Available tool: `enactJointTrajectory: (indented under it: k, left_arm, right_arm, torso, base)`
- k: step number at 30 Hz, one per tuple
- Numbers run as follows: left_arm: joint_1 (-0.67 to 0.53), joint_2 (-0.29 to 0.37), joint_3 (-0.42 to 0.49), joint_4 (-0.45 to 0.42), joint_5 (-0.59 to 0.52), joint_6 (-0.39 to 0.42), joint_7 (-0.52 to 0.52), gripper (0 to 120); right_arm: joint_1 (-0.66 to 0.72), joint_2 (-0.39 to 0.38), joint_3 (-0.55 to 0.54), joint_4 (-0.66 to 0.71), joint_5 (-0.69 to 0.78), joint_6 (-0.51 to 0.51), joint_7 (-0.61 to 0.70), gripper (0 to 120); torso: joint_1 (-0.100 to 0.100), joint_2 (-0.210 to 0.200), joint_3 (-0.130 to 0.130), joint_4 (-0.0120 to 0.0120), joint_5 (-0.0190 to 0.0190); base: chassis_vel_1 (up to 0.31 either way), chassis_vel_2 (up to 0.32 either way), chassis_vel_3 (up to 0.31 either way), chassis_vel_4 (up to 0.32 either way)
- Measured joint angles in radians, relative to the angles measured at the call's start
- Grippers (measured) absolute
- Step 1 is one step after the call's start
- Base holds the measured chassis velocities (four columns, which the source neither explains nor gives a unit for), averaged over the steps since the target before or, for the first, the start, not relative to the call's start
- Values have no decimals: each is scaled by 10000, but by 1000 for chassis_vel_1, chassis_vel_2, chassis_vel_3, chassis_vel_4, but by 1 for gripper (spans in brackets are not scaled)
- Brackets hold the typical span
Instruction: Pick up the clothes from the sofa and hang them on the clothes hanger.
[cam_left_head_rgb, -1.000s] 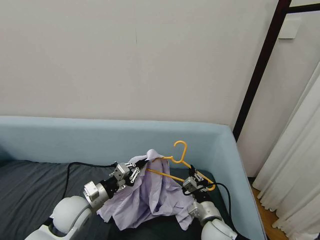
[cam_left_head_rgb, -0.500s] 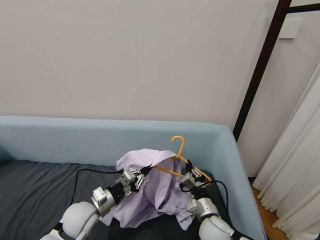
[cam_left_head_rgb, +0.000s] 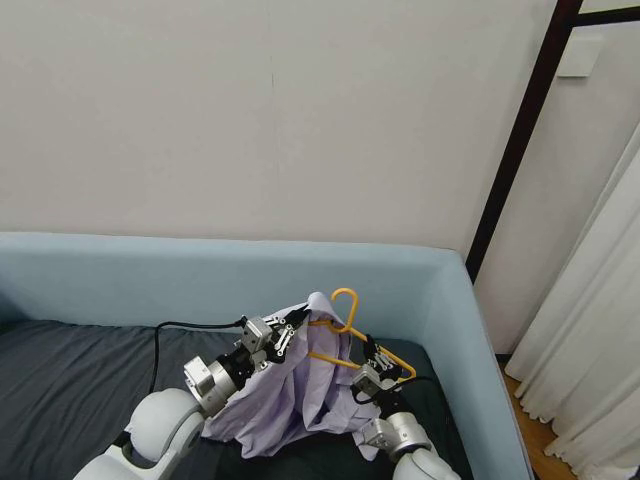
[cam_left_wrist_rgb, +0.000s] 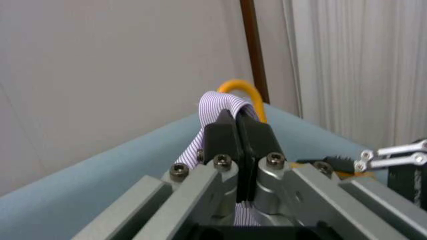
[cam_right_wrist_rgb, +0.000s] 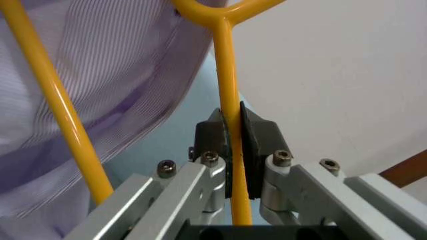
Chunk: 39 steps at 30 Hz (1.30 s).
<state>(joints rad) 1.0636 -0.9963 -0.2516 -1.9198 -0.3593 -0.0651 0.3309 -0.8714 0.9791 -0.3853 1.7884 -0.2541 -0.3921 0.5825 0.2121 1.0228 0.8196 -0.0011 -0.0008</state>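
The left claw (cam_left_head_rgb: 283, 335) was clamped shut on a fold of the pale lilac pinstriped cloth shirt (cam_left_head_rgb: 300, 395), holding that fold up just beside the hook of the thin yellow clothes hanger (cam_left_head_rgb: 343, 291). The right claw (cam_left_head_rgb: 368, 368) was closed on one arm of the hanger, the rod pinched between its black pads (cam_right_wrist_rgb: 210, 135). The shirt draped over the hanger and hung down toward the dark grey seat of the light blue upholstered sofa (cam_left_head_rgb: 200, 275), near its right corner.
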Motion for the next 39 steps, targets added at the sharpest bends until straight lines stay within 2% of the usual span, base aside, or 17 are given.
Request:
enactJointTrajectory:
  k: [8,19,31,36,37,39]
  left_arm:
    - [-114,-229,77,543,468,187,-246,0]
    - [-406,-672,622,443,246,-72,-351,0]
    - [-240,-655,717,576,504,-192,-277,0]
    - [-168,-679,852,599,308,-506,-367,0]
    - [-132,-670,869,585,255,-563,-378,0]
    - [0,-606,868,505,175,-792,-377,11]
  right_arm:
    - [63,-16,311,275,-162,512,-60,4]
    - [90,182,119,148,-231,883,-51,4]
    - [335,372,199,195,279,968,-98,4]
    - [294,355,272,375,617,1193,-100,4]
    - [282,355,298,375,622,1274,-100,4]
    - [258,356,389,375,624,1493,-100,4]
  torso:
    - [0,-1,0,-1,-1]
    - [0,0,0,-2,0]
    - [0,0,0,0,0]
    - [0,0,0,-2,0]
    - [0,0,0,-2,0]
    - [0,0,0,-3,0]
  base:
    - [0,0,0,0]
    - [0,0,0,0]
    - [0,0,0,0]
    - [0,0,0,0]
    - [0,0,0,0]
    - [0,0,0,0]
